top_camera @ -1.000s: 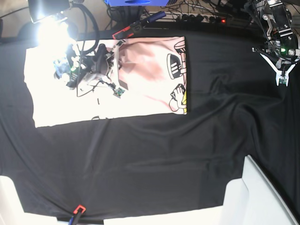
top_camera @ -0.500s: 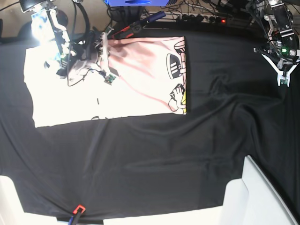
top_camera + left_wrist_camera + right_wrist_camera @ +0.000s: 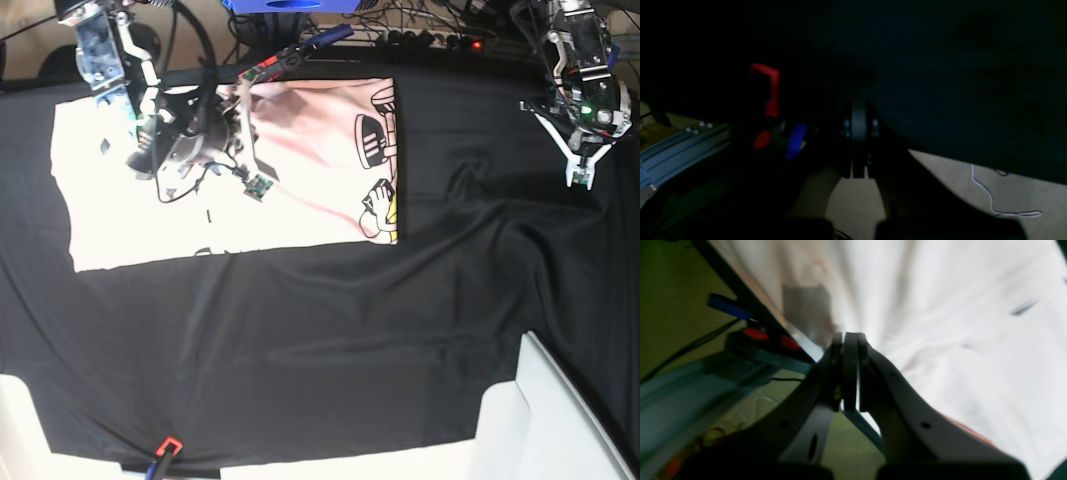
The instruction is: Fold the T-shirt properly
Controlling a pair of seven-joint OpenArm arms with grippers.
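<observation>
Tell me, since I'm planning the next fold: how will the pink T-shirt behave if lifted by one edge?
The T-shirt will probably drape limply; it lies flat with soft creases. It looks light. It may drag the wrinkled black cloth.

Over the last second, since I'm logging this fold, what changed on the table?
The right gripper, shut on the shirt's fabric, shifted a little above the pale pink cotton T-shirt, ending near where it began. The left gripper, also shut, drifted slightly inward over the black table cloth. The shirt kept its folded outline.
</observation>
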